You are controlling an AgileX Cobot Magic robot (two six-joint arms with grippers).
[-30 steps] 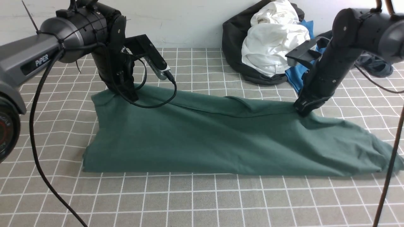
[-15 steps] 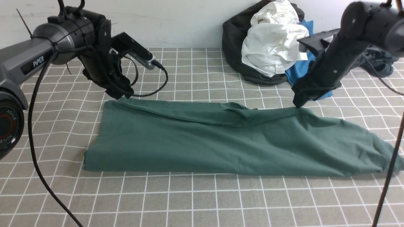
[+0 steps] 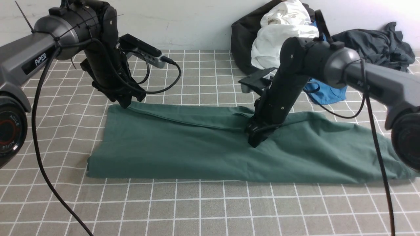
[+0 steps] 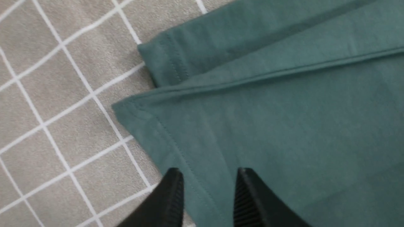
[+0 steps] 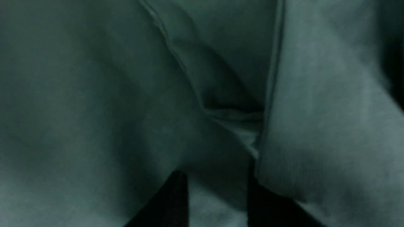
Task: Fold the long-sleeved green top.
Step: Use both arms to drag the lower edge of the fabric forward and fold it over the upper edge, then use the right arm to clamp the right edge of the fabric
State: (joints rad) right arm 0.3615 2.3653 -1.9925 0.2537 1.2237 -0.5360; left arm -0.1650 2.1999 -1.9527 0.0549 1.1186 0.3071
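Note:
The green long-sleeved top lies flat on the checked tablecloth, folded into a long band from left to right. Its neck label and chest logo are hidden. My left gripper hovers at the top's far left corner. In the left wrist view the left gripper is open and empty over the stitched hem corner. My right gripper is pressed down on the middle of the top, beside a fold ridge. In the right wrist view the right gripper has its jaws apart, with dark green cloth close under them.
A pile of clothes sits at the back right against the wall: a black garment, a white one, a bright blue one and a charcoal-grey one. The left arm's cable hangs down to the left of the top.
Both grippers let go of the top's far edge, which dropped flat. The right arm swung left and down onto the middle of the top. The left gripper stayed near the far left corner.

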